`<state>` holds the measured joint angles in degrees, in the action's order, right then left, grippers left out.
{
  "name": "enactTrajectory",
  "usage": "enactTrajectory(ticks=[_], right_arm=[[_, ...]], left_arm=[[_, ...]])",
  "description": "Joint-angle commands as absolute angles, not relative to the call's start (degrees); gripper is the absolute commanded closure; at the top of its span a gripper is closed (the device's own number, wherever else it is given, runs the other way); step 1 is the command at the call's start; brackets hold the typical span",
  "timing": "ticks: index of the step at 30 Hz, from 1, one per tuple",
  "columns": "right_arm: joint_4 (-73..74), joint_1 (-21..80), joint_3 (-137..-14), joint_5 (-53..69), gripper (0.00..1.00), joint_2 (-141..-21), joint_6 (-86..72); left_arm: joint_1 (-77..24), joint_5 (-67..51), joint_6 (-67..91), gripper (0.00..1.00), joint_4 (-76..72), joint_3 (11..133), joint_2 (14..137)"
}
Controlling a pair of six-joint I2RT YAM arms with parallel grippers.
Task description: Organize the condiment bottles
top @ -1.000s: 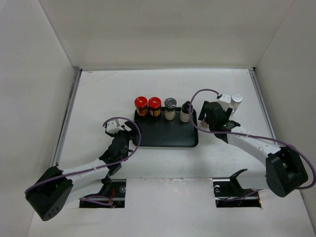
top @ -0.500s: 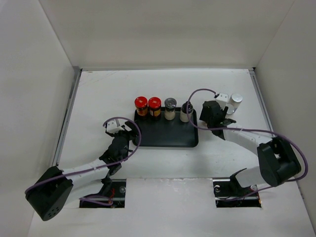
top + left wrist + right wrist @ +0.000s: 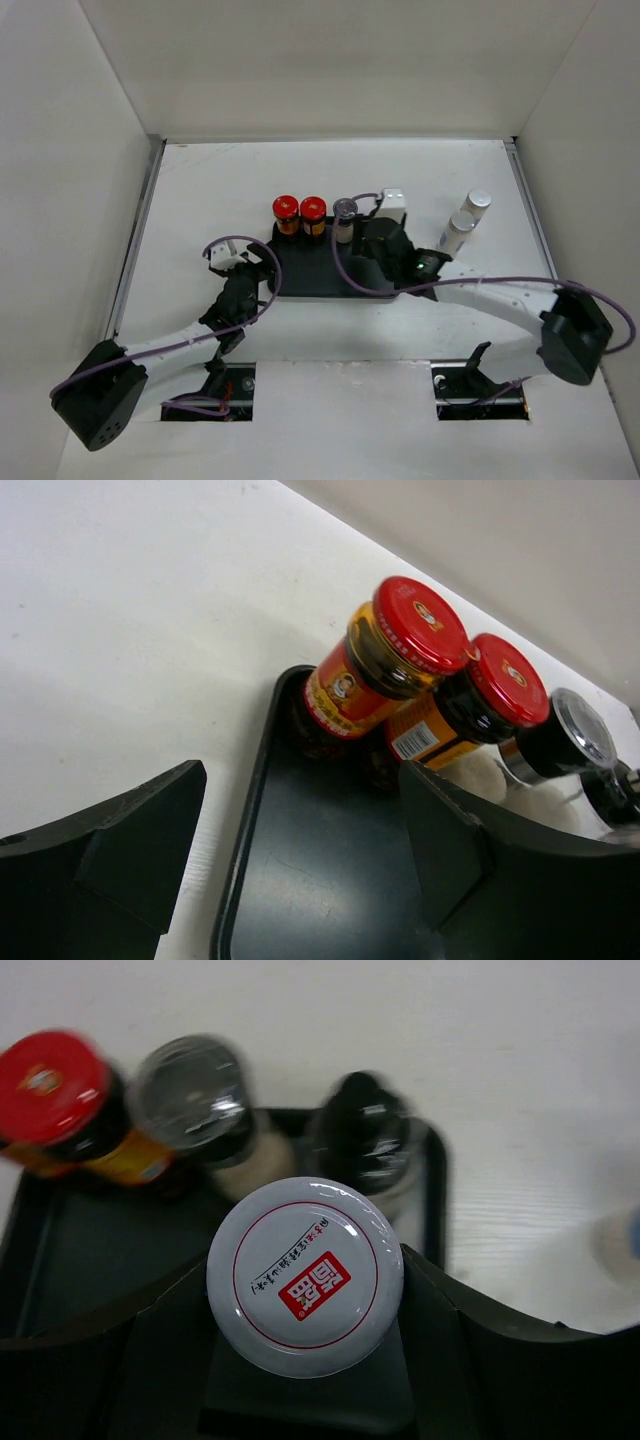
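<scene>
A white counter (image 3: 200, 190) is lying under soft, even light. Plain white panels are enclosing it: a back wall (image 3: 330, 70), a left wall (image 3: 60, 200) and a right wall (image 3: 590, 130). A grey rail (image 3: 135, 240) is running along the counter's left edge, and two dark rectangular cut-outs (image 3: 245, 400) are opening at its near edge.

Left pincer (image 3: 300, 825) spread wide, right pincer (image 3: 305, 1310) clamped on white-lidded jar (image 3: 304, 1260)

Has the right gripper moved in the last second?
Yes. The right gripper, holding the white-lidded jar, went left from the white shakers to over the right end of the tray.
</scene>
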<state>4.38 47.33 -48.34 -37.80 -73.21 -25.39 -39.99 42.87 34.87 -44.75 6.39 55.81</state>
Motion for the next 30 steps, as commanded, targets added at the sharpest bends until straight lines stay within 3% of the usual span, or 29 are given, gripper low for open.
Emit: enactTrajectory(ticks=[1,8,15,18,22,26,28,30], right_arm=[[-7.53,52.85,-56.06,-34.02,0.46,-80.48,-26.55],[-14.67,58.75,-67.40,-31.03,0.46,-97.71,-24.43],[-15.29,62.97,-73.74,-30.85,0.43,-107.31,-24.43],[-14.42,63.50,-74.27,-31.11,0.32,-108.54,-24.70],[-13.27,63.68,-72.52,-31.29,0.15,-106.01,-24.96],[-12.57,62.80,-65.42,-32.42,0.08,-96.19,-25.49],[-12.39,60.35,-59.36,-34.79,0.08,-88.54,-25.93],[-11.87,56.57,-53.46,-37.25,0.26,-81.86,-26.01]], left_arm=[[-38.28,45.70,37.17,0.23,-46.15,6.51,53.89],[-35.47,51.41,39.28,0.22,-39.83,6.07,49.40],[-33.71,51.59,41.57,0.21,-36.39,6.07,48.08],[-33.70,50.98,41.84,0.21,-36.47,5.45,46.41],[-33.70,50.45,41.92,0.20,-36.48,5.97,48.25],[-33.70,49.04,41.84,0.20,-36.65,5.80,47.46],[-34.05,48.00,41.66,0.20,-37.18,6.15,48.60],[-34.23,43.97,41.31,0.23,-37.62,6.50,49.13]])
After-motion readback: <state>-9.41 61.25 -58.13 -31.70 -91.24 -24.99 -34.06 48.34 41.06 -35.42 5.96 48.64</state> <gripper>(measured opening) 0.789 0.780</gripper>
